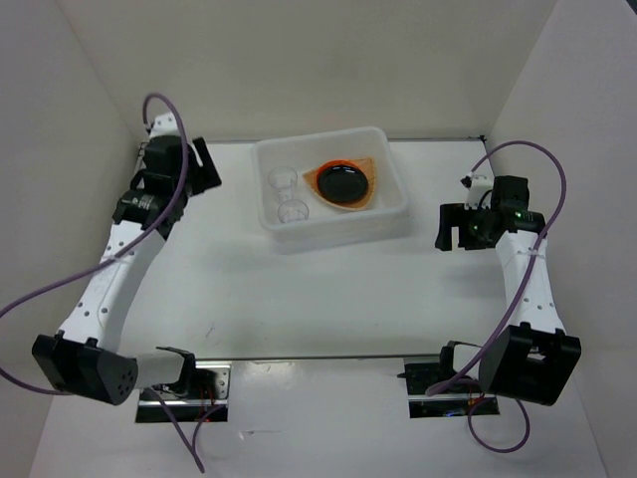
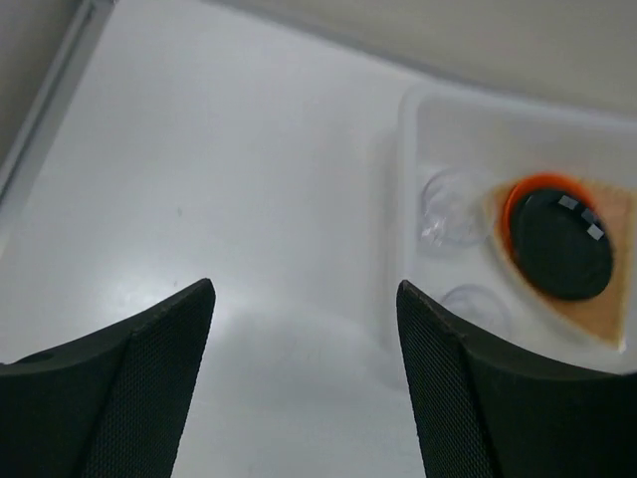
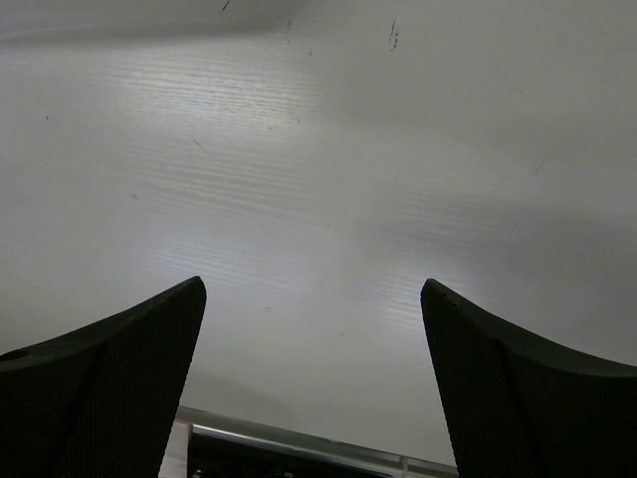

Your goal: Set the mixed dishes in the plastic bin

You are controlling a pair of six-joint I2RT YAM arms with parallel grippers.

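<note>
The plastic bin (image 1: 338, 231) stands at the back middle of the table. In it lies the tan woven tray (image 1: 373, 165), with the orange plate (image 1: 315, 179) on it and the black plate (image 1: 344, 182) on top. Two clear cups (image 1: 282, 178) (image 1: 293, 210) stand in the bin's left part. My left gripper (image 1: 206, 167) is open and empty, left of the bin. In the left wrist view (image 2: 304, 289) it shows above bare table, with the bin (image 2: 408, 129), black plate (image 2: 560, 244) and a cup (image 2: 453, 204) to the right. My right gripper (image 1: 453, 231) is open and empty, right of the bin (image 3: 313, 284).
White walls close in the table at the back and on both sides. A metal rail (image 1: 318, 357) runs along the near edge between the arm bases and shows low in the right wrist view (image 3: 299, 438). Purple cables (image 1: 552, 199) loop off both arms.
</note>
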